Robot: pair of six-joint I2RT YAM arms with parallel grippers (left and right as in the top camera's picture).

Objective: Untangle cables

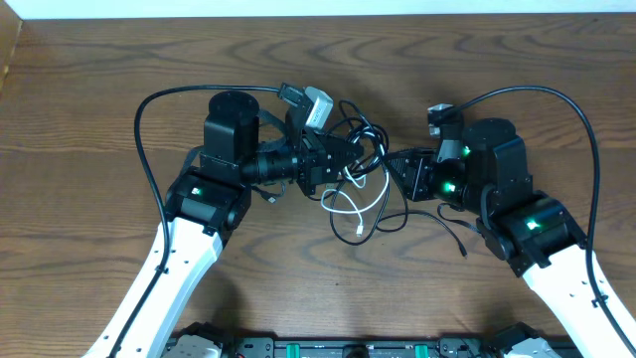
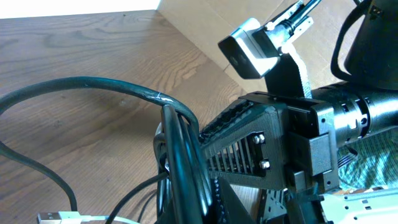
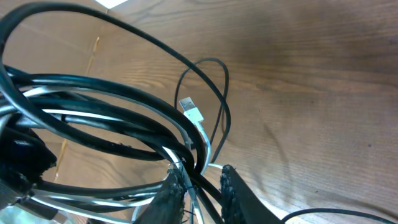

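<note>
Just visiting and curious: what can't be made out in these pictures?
Overhead: how the cables cross, hidden under the left claw.
Left wrist: the white plug, cut off by the bottom edge.
Right wrist: most of the right claw, cut off by the bottom edge.

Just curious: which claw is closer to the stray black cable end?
Right. The right claw sits a little beyond the black cable end; the left claw is farther, across the tangle.
</note>
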